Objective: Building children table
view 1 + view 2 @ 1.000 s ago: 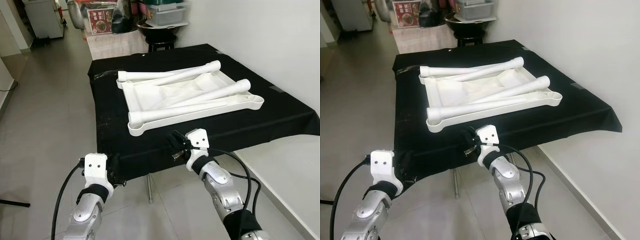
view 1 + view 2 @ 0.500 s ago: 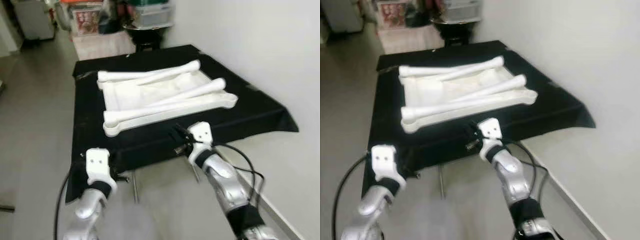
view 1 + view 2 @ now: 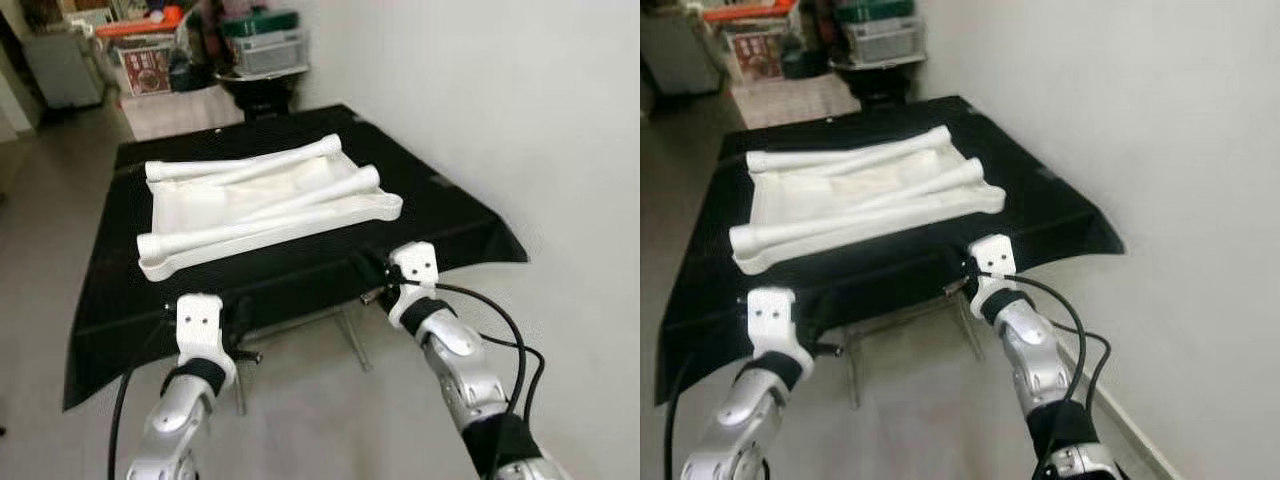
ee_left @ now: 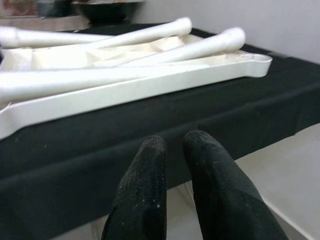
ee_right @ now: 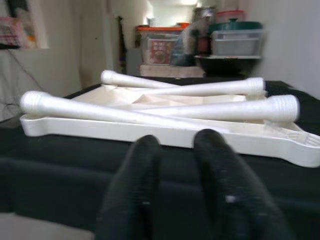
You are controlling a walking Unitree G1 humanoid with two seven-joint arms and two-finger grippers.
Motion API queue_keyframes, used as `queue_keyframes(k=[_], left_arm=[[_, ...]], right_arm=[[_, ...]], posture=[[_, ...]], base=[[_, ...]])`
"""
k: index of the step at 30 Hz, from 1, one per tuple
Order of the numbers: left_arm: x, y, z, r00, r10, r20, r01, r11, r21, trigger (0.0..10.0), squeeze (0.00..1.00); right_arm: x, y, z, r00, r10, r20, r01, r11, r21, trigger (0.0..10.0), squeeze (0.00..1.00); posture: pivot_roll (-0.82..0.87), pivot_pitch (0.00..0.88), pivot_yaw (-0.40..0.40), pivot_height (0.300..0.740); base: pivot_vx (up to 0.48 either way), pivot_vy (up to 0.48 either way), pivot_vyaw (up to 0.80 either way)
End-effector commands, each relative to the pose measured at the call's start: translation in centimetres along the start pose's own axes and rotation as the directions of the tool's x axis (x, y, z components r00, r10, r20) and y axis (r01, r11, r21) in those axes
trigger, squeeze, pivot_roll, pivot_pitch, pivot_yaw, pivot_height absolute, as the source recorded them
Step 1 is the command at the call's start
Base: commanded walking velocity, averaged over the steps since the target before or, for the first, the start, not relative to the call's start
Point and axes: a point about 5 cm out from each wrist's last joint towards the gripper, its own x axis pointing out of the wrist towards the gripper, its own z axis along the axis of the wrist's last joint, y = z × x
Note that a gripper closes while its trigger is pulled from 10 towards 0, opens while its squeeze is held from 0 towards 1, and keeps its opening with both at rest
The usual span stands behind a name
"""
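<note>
1. The left gripper [image 4: 172, 145] is held at the near edge of the table [image 3: 440, 215]; its rounded, matte black fingers [image 4: 145, 180] are parted by a narrow gap, and nothing is held.
2. The right gripper [image 5: 177, 145] is raised at the same edge, its fingers slightly apart and likewise empty.
3. The white plastic tabletop [image 3: 190, 210] is seen lying upside down on the black cloth [image 3: 300, 270].
4. Smooth cylindrical legs [image 3: 310, 195] with ribbed ends are laid across it.
</note>
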Motion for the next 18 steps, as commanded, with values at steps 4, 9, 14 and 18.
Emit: queue_keyframes(k=[4, 9, 14, 18], left_arm=[[-0.09, 0.89, 0.37, 0.998, 0.053, 0.019, -0.053, 0.999, 0.003, 10.0, 0.00], [-0.22, 1.02, 0.70, 0.997, 0.063, 0.036, -0.063, 0.998, -0.008, 10.0, 0.00], [-0.28, 1.04, 0.96, 0.997, 0.051, 0.063, -0.049, 0.998, -0.039, 0.0, 0.00], [-0.33, 0.94, 1.10, 0.997, 0.036, 0.075, -0.033, 0.998, -0.050, 0.0, 0.00]], right_arm=[[0.33, 0.57, 0.36, 0.999, 0.029, 0.019, -0.029, 1.000, 0.012, 10.0, 1.00], [0.44, 0.56, 0.52, 0.999, 0.030, 0.022, -0.030, 0.999, 0.015, 10.0, 1.00], [0.51, 0.64, 0.62, 0.999, 0.032, 0.027, -0.032, 0.999, 0.008, 10.0, 1.00], [0.52, 0.72, 0.67, 0.999, 0.036, 0.029, -0.036, 0.999, 0.003, 10.0, 1.00]], posture=[[-0.07, 0.000, 0.021, 0.740], [-0.07, 0.000, 0.023, 0.740], [-0.07, 0.000, 0.026, 0.740], [-0.08, 0.000, 0.029, 0.740]], base=[[0.000, 0.000, 0.00], [0.000, 0.000, 0.00], [0.000, 0.000, 0.00], [0.000, 0.000, 0.00]])
